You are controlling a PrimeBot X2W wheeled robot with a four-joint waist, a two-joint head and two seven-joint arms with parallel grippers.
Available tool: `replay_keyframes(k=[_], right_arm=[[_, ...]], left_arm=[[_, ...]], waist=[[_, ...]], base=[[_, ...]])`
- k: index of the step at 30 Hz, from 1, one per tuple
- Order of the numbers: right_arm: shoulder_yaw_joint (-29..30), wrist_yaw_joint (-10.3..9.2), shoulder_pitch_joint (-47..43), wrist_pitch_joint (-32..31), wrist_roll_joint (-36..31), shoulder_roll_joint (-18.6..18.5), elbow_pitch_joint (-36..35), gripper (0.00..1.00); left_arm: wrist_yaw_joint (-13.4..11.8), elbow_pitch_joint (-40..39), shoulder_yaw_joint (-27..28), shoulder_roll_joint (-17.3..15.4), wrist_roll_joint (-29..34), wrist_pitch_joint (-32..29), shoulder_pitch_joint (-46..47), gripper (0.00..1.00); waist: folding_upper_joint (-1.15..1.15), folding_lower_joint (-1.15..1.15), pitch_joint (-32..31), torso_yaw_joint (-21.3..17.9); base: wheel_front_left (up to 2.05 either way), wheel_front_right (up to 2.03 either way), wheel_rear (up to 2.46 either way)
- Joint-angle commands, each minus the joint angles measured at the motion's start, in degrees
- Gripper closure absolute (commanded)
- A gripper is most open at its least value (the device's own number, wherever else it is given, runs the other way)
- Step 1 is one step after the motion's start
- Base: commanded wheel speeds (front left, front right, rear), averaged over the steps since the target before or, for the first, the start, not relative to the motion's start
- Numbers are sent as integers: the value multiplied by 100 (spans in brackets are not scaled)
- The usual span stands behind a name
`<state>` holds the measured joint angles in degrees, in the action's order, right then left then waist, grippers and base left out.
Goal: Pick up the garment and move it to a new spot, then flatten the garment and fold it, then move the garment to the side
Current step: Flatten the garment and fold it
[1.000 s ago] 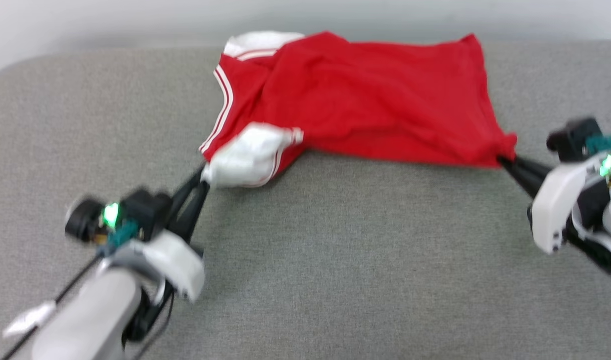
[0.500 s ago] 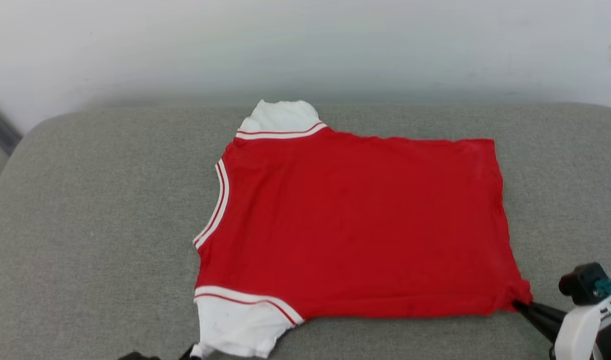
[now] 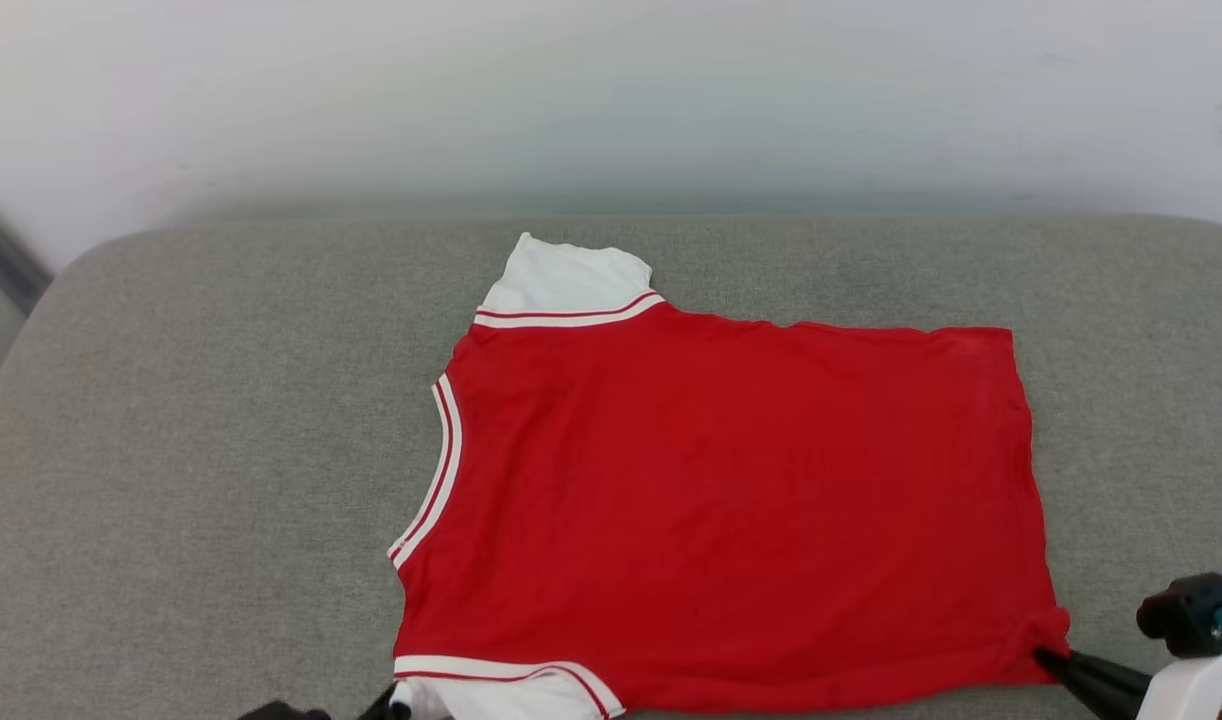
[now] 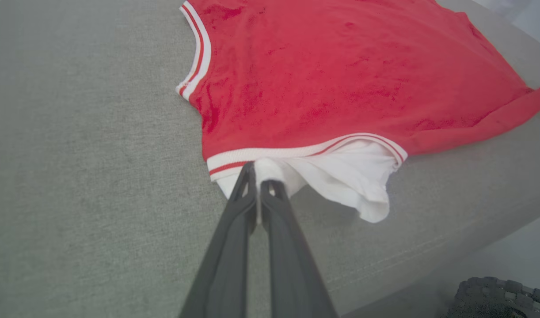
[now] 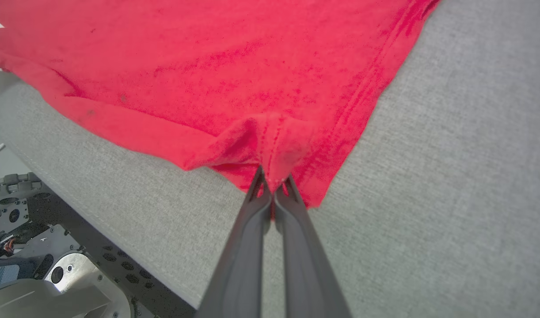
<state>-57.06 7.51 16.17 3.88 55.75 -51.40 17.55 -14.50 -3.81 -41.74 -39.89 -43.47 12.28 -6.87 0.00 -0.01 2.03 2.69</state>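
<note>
Both my arms' ends are cropped by the head view's bottom edge, so I go by the wrist views. In the left wrist view my left gripper (image 4: 258,175) has its jaws pinched together on a bunch of white cloth from the near sleeve (image 4: 349,176), just under the striped trim. The rest of that sleeve sags loose to one side, and its underside is hidden from me. In the head view most of this sleeve runs out of frame.

My right gripper (image 5: 273,176) is clamped tight on the near hem corner. The red cloth puckers there into a small fold that covers the very tips of the fingers. In the head view only its dark fingers and a bit of pale housing show at the lower right corner.

The garment (image 3: 731,500) lies spread nearly flat on the grey cushioned surface (image 3: 221,450). Its collar opening is toward my left and its hem toward my right. The far sleeve (image 3: 566,275) points at the pale wall (image 3: 611,100) behind. The side facing down I cannot see.

Past the surface's near edge, the right wrist view catches grey metal parts (image 5: 36,269) with holes and a few wires. The left wrist view has a dark ridged object (image 4: 495,300) in its lower corner, too cropped for me to say what it is.
</note>
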Motion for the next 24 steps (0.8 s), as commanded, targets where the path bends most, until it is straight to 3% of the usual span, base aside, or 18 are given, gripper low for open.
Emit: replay_keyframes(k=[1, 15, 24], right_arm=[[172, -4, 5, -6, -36, 19, -38, 100], [1463, -4, 430, -375, -418, 186, -404, 100], [1924, -4, 876, -893, -730, 626, -143, 100]], left_arm=[[77, -15, 43, -36, 113, -34, 288, 100], [790, 554, 243, -59, 685, -467, 2659, 100], [1092, 1559, 258, 287, 690, -492, 3567, 100]], waist=[[0, 1, 98, 30], [0, 1, 998, -136], [0, 1, 1674, -299]], base=[[0, 0, 0], [0, 0, 0], [0, 0, 0]])
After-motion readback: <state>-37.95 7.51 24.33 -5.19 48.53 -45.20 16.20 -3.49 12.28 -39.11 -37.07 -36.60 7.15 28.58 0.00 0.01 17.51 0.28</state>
